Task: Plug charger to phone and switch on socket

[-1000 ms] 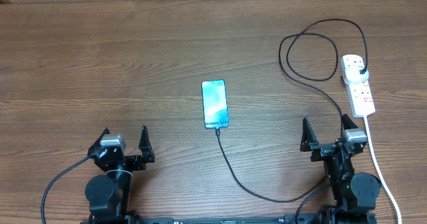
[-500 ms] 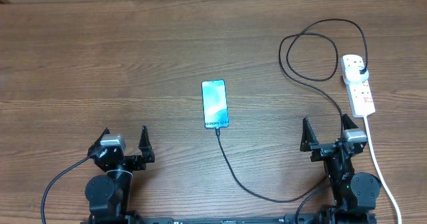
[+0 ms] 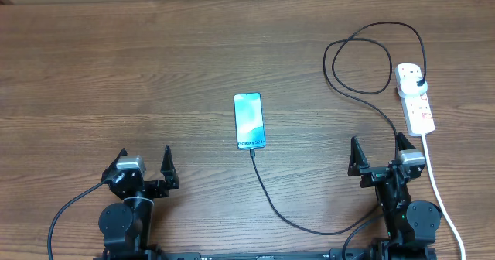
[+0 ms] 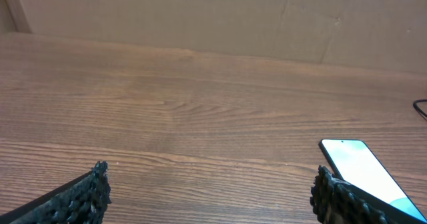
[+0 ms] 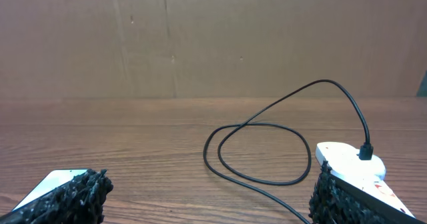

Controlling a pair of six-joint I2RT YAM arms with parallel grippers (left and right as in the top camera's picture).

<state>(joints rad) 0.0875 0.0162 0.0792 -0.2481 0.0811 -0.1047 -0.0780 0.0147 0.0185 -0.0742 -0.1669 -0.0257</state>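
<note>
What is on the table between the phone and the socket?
Past the phone the table is bare, then the charger cable curls in a loop near the socket. The overhead view shows it best.

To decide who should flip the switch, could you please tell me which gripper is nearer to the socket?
Right. The right gripper sits just below the socket in the overhead view; the left gripper lies far off on the opposite side, beyond the phone.
</note>
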